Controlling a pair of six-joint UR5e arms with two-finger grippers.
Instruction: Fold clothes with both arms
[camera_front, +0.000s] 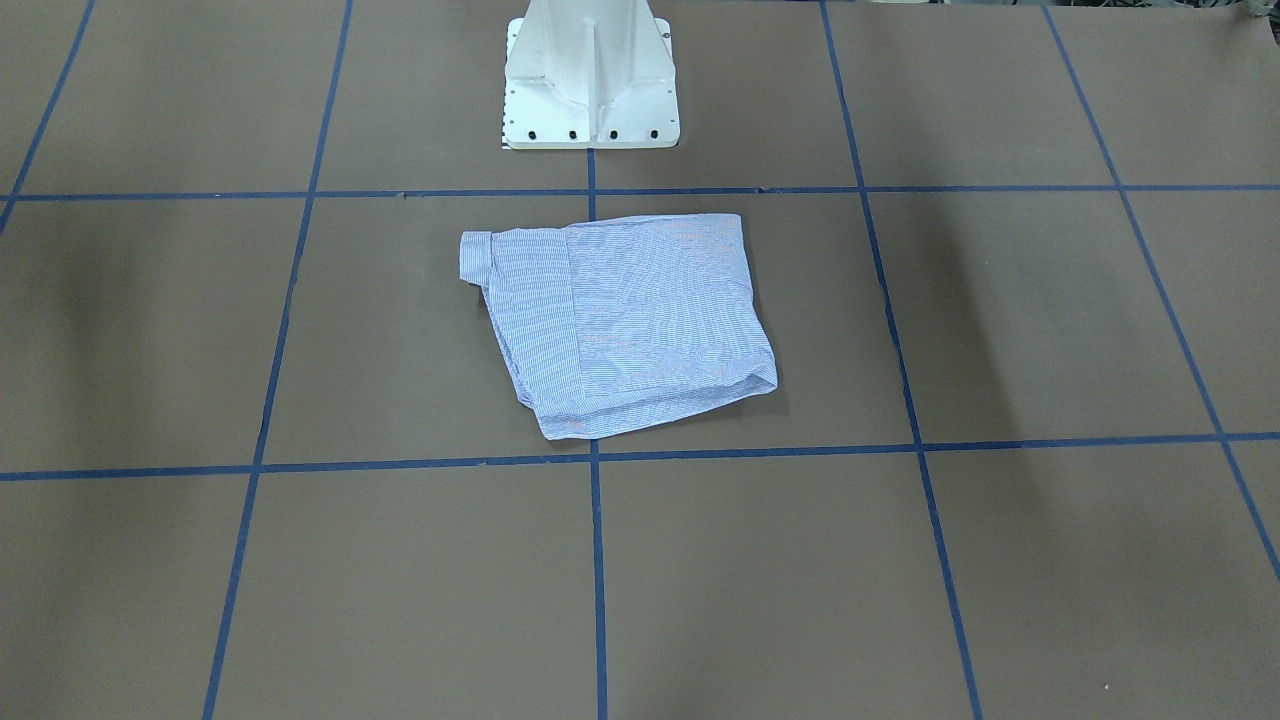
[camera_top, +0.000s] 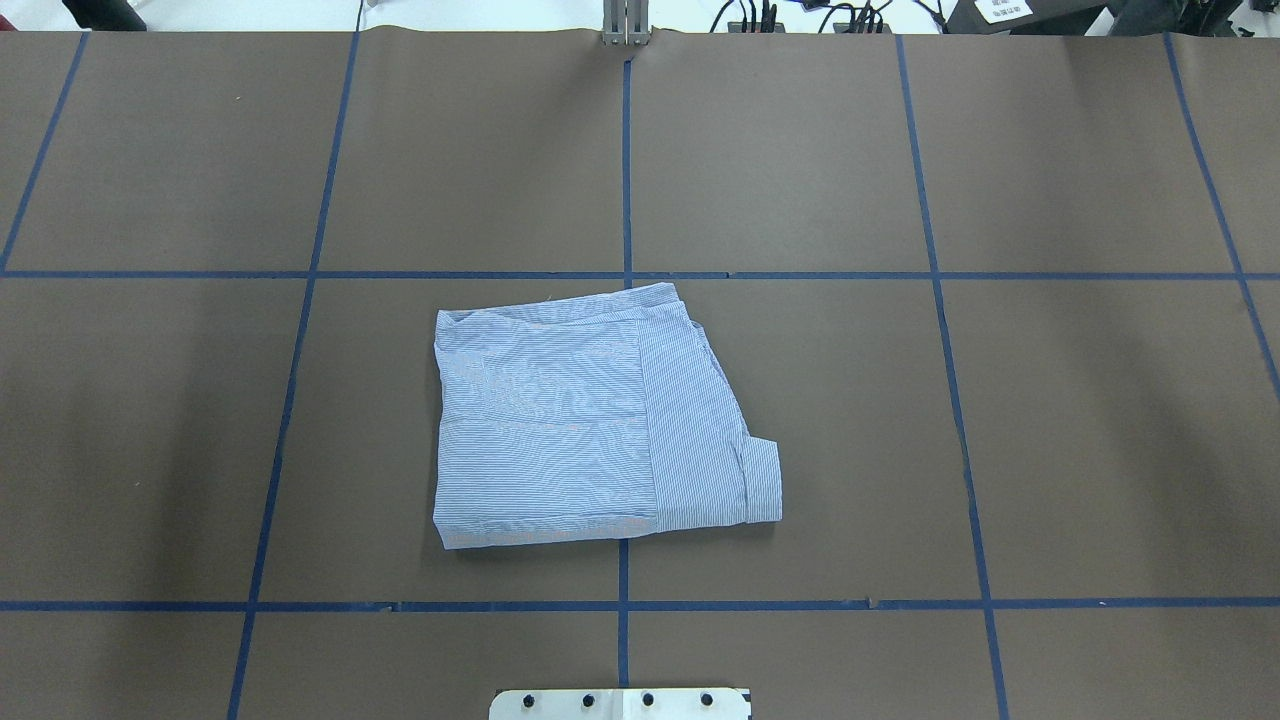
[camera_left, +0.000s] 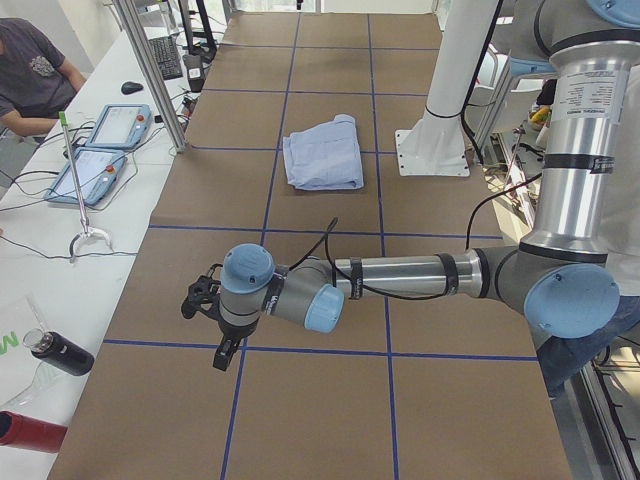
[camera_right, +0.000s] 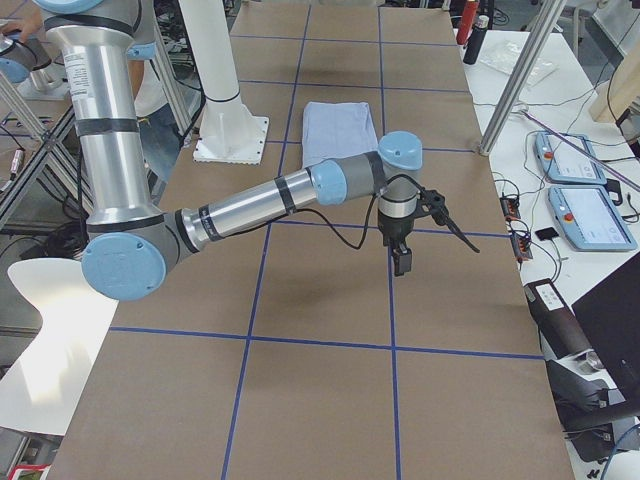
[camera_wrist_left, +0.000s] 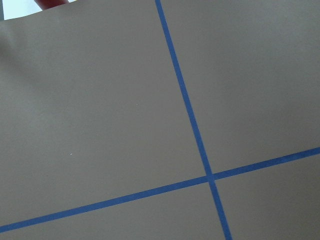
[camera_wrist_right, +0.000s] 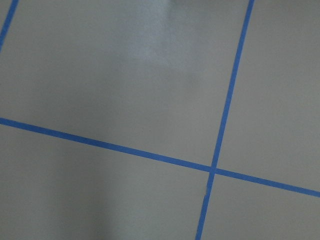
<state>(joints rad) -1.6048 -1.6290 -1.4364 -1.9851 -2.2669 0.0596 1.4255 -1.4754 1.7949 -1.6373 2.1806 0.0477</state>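
The clothes are one light blue and white striped shirt (camera_front: 630, 320), folded into a compact bundle that lies flat on the brown table near the pedestal. It also shows as the shirt (camera_top: 590, 420), (camera_left: 322, 155), (camera_right: 338, 132). The left arm (camera_left: 400, 278) stretches out low over the table's left end, and its gripper (camera_left: 207, 328) is far from the shirt. Over the opposite end reaches the right arm (camera_right: 270, 200), its gripper (camera_right: 393, 256) equally far from the shirt. Both grippers show only in the side views, so I cannot tell whether they are open or shut. The wrist views show mostly brown table with blue tape lines.
The white pedestal base (camera_front: 590, 90) stands just behind the shirt. A side bench holds tablets (camera_left: 100, 150) and bottles (camera_left: 60, 355), with a seated person (camera_left: 30, 70) beside it.
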